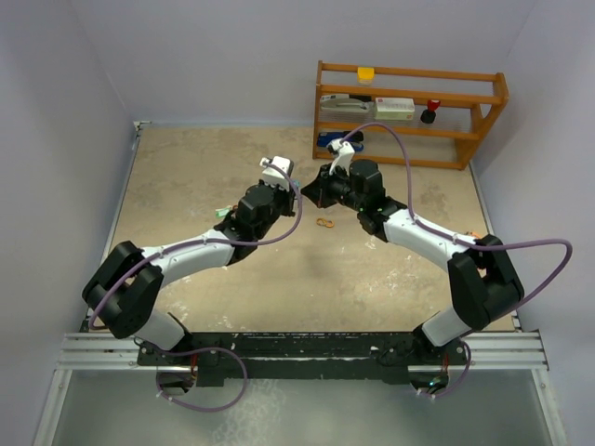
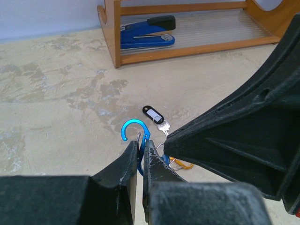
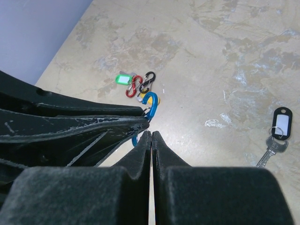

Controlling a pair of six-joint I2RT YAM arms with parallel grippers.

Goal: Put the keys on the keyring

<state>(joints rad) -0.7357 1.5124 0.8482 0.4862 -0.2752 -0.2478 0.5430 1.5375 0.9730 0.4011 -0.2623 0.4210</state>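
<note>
Blue hook (image 2: 133, 131), shaped like a small carabiner, is pinched in the left claw (image 2: 141, 143). Its fingers are pressed together on the hook's lower part, and the open upper loop sticks out beyond the tips. The right claw (image 3: 151, 133) meets it tip to tip over the middle of the beige worktop (image 1: 390, 279). Its fingers are pressed flat together with nothing visible between them, and they sit just beside the hook.

A black tag (image 2: 152, 113) with a white label lies flat on the worktop near the claws, with a silver key (image 2: 163, 126) attached to it. On the left arm's side is a small cluster: a green tag (image 3: 123, 78), a red hook (image 3: 132, 86) and a black hook (image 3: 149, 80), touching or nearly touching one another. A yellow piece (image 3: 157, 100) shows just behind the blue hook; what it is cannot be told. An orange hook (image 1: 324, 223) lies alone below the right claw in the top view.

At the back, right of centre, stands a wooden shelf (image 1: 409, 74), with a blue and black stapler (image 2: 147, 33) on its lowest level.
</note>
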